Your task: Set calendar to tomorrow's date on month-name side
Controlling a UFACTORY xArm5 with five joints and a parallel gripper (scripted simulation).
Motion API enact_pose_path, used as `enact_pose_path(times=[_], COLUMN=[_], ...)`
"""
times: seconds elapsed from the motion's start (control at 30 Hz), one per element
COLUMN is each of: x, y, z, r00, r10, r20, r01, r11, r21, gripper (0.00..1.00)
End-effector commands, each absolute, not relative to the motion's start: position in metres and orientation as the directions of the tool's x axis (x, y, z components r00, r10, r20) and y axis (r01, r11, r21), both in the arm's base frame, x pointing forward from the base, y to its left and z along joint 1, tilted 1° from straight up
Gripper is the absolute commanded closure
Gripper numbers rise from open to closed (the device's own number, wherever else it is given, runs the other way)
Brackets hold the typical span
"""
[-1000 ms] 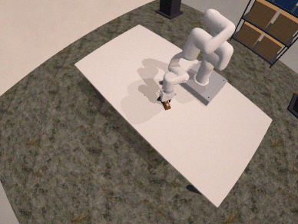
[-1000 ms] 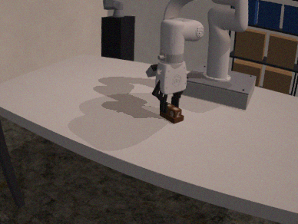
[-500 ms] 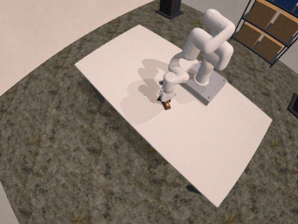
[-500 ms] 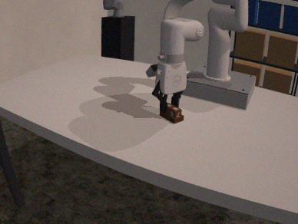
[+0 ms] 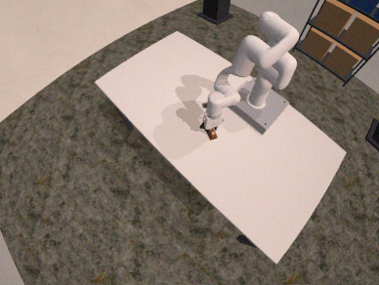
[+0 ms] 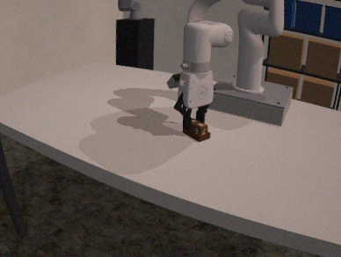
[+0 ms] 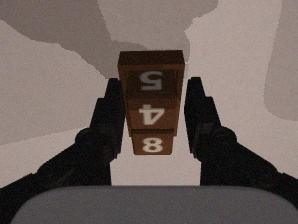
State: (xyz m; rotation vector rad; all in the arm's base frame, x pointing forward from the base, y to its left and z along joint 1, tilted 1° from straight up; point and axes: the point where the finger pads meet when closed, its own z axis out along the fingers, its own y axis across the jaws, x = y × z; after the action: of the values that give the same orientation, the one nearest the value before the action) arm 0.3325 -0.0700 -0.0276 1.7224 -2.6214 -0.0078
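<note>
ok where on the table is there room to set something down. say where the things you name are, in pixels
In the top view, the widest bare patch of the table (image 5: 264, 190) (image 6: 272, 176) runs from the base plate (image 5: 265, 128) (image 6: 272, 110) to the bottom-right corner; another lies upper left, past the arm's shadow. It's crowded around the calendar tray (image 5: 213, 138) (image 6: 202, 137) (image 7: 151, 58), under the end effector (image 5: 209, 129) (image 6: 194, 125) (image 7: 154, 94).

The pale table (image 5: 244, 181) (image 6: 132, 163) (image 7: 240, 55) carries the small brown tray (image 5: 213, 138) (image 6: 200, 138) (image 7: 151, 58) and the arm's grey base plate (image 5: 264, 128) (image 6: 272, 115).
</note>
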Motion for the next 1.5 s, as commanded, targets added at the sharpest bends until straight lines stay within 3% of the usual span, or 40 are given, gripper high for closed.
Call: enact_pose_path(times=[0.0, 0.07, 0.1, 1.27, 1.47], x=[0.334, 0.334, 0.334, 0.334, 0.334], y=[-0.070, -0.070, -0.070, -0.070, -0.070], z=[-0.027, -0.027, -0.027, -0.026, -0.007], r00=[-0.397, -0.397, -0.397, -0.397, -0.397], r10=[-0.918, -0.918, -0.918, -0.918, -0.918], r20=[0.001, 0.001, 0.001, 0.001, 0.001], r01=[-0.918, -0.918, -0.918, -0.918, -0.918], r11=[0.397, 0.397, 0.397, 0.397, 0.397], r21=[0.004, 0.004, 0.004, 0.004, 0.004], gripper=[0.53, 0.53, 0.73, 0.73, 0.73])
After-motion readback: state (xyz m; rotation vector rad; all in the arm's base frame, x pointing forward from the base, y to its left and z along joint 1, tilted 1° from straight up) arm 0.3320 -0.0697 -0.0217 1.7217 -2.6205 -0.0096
